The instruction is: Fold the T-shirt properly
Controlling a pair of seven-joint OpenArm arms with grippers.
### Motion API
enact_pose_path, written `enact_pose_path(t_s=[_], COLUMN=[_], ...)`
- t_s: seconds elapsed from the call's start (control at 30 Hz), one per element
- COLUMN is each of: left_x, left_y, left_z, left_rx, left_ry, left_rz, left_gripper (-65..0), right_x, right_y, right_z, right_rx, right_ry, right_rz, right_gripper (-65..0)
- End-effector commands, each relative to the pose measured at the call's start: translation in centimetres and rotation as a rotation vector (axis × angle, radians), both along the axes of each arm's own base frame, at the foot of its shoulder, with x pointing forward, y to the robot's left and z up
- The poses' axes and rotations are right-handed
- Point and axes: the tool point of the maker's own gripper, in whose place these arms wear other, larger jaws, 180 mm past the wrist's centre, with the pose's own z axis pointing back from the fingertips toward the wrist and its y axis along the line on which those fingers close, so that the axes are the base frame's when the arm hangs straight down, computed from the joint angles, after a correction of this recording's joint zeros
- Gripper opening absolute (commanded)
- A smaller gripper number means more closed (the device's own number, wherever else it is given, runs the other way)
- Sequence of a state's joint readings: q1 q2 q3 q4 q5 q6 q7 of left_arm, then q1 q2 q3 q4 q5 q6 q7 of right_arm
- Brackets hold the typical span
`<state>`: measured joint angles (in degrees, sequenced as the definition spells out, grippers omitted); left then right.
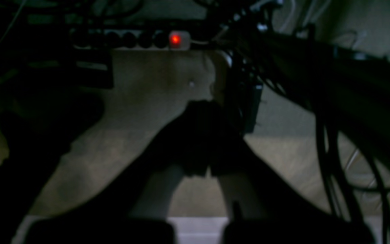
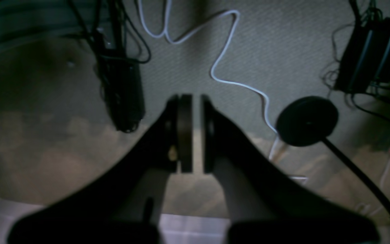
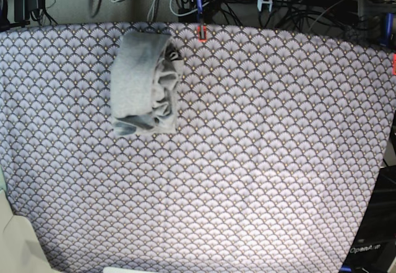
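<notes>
The light grey T-shirt [image 3: 143, 81] lies as a rumpled, roughly folded bundle on the purple scallop-patterned tablecloth [image 3: 247, 161], near the far left of the table. Neither gripper is near it; both hang beyond the table's far edge. In the left wrist view my left gripper [image 1: 204, 108] is shut with nothing in it, over the dim floor. In the right wrist view my right gripper [image 2: 195, 101] has its pads nearly together and holds nothing. The T-shirt does not show in either wrist view.
Behind the table's far edge run tangled cables and a power strip with a red light [image 1: 174, 39]. A white cable [image 2: 222, 64], a round black base [image 2: 306, 120] and black power bricks [image 2: 367, 57] lie on the floor below the right gripper.
</notes>
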<state>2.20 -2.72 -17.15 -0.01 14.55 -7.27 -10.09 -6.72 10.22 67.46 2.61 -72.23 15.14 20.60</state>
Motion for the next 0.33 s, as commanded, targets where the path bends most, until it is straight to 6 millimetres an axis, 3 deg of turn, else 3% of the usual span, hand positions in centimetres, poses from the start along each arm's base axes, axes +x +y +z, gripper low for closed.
enact_pose_path(t_s=[0.0, 0.1, 0.3], left_x=[-0.2, -0.2, -0.2], left_y=[0.5, 2.3, 2.7], left_z=[0.0, 0.1, 0.1], left_rx=[0.011, 0.036, 0.042], left_ry=[0.002, 0.0, 0.004], left_rz=[0.005, 0.031, 0.035], left_gripper=[-65.0, -65.0, -65.0], right_x=[-0.4, -0.4, -0.6], right_y=[-0.2, -0.1, -0.1], right_z=[0.1, 0.0, 0.1], right_rx=[-0.004, -0.002, -0.004], right_ry=[0.004, 0.002, 0.004], right_rz=[0.0, -0.011, -0.013], right_gripper=[-63.3, -65.0, -65.0])
